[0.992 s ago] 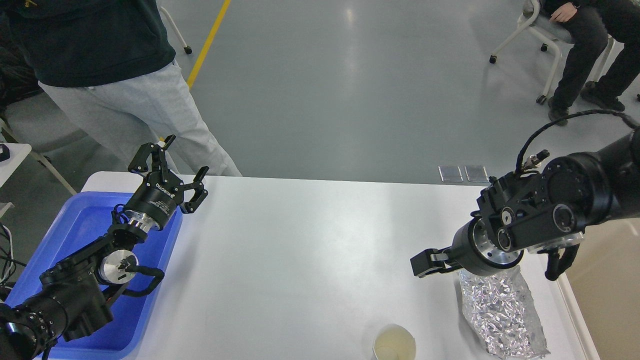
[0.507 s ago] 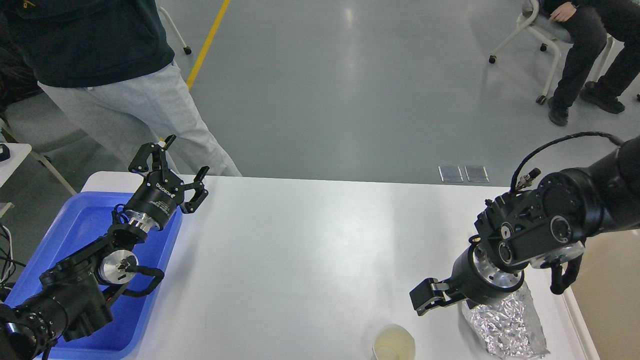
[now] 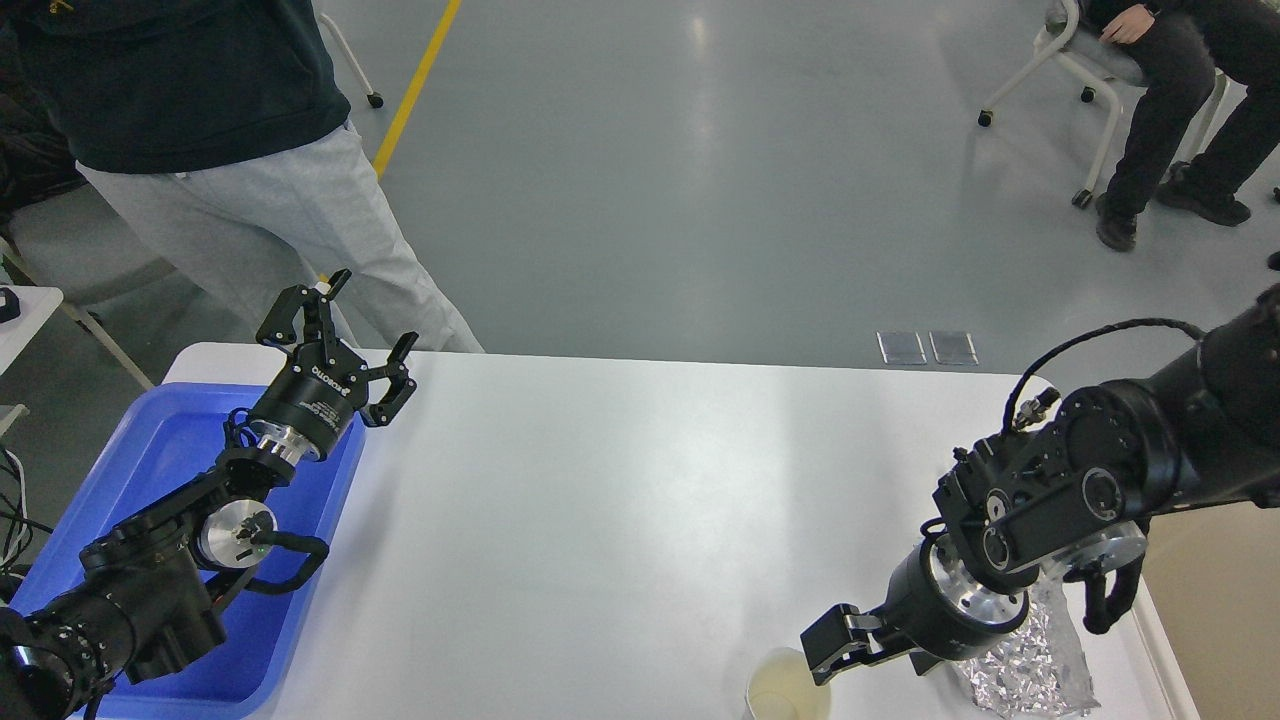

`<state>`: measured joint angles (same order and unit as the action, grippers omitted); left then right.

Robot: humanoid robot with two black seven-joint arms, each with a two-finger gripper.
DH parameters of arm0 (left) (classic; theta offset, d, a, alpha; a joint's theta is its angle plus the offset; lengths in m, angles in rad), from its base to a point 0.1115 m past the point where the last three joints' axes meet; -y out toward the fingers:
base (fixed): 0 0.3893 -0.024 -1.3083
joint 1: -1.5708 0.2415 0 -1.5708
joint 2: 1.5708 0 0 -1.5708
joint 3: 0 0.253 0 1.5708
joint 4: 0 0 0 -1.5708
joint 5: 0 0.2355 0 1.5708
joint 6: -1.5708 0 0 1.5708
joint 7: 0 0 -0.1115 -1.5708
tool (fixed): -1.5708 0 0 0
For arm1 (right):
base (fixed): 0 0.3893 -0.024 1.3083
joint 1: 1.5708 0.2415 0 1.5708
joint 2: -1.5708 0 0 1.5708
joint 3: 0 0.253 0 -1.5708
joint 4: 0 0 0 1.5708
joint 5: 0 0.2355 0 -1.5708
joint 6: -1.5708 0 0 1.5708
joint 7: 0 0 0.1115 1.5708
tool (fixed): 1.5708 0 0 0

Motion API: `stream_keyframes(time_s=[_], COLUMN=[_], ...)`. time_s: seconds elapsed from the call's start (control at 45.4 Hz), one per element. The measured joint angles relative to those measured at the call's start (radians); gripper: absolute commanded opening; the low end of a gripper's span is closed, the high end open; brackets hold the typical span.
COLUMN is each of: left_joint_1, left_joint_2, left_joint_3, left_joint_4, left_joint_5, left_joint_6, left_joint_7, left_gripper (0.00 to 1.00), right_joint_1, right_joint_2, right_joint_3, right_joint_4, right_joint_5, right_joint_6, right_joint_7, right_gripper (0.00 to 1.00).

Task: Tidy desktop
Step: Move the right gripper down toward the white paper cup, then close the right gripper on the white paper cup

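Observation:
The white desktop (image 3: 620,500) fills the middle of the head view. A paper cup (image 3: 788,692) with pale yellowish liquid stands at its near edge. A crumpled silver foil bag (image 3: 1035,665) lies right of the cup, partly hidden under my right wrist. My right gripper (image 3: 832,648) hangs low just above and right of the cup; only one dark finger block shows, so its state is unclear. My left gripper (image 3: 348,325) is open and empty, raised above the desktop's far left corner beside the blue tray (image 3: 150,460).
A person in grey trousers (image 3: 270,220) stands just behind the far left corner. A beige bin (image 3: 1215,590) sits off the right edge. A seated person on a wheeled chair (image 3: 1150,90) is at the far right.
My right arm has moved down toward the near edge and slightly left, ending next to the cup and covering more of the foil bag. The left arm has not moved.

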<state>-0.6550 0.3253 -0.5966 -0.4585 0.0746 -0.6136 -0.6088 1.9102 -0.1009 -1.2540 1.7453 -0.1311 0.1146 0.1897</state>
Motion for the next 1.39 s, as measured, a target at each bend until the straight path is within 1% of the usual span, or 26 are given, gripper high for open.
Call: stream_keyframes(time_s=[0.375,0.816,1.036,1.389], left_joint_1=[0.000,0.000,0.000,0.000], left_joint_2=[0.000,0.000,0.000,0.000], left_joint_3=[0.000,0.000,0.000,0.000], left_joint_4=[0.000,0.000,0.000,0.000], left_joint_5=[0.000,0.000,0.000,-0.001], left_joint_6=[0.000,0.000,0.000,0.000], left_joint_7=[0.000,0.000,0.000,0.000], left_gripper=[1.00,1.00,1.00,1.00], right_joint_1=[-0.060,-0.166,-0.215,-0.291], right_joint_2=[-0.006,-0.028,-0.036,-0.045], right_joint_3=[0.029,0.069,0.082,0.093], right_joint_4=[0.000,-0.004,-0.006,-0.032], right_joint_5=[0.006,0.010,0.010,0.007], right_joint_6=[-0.070,-0.225,-0.281,-0.341], right_joint_7=[0.000,-0.002,-0.001,0.001], right_gripper=[1.00,1.00,1.00,0.99])
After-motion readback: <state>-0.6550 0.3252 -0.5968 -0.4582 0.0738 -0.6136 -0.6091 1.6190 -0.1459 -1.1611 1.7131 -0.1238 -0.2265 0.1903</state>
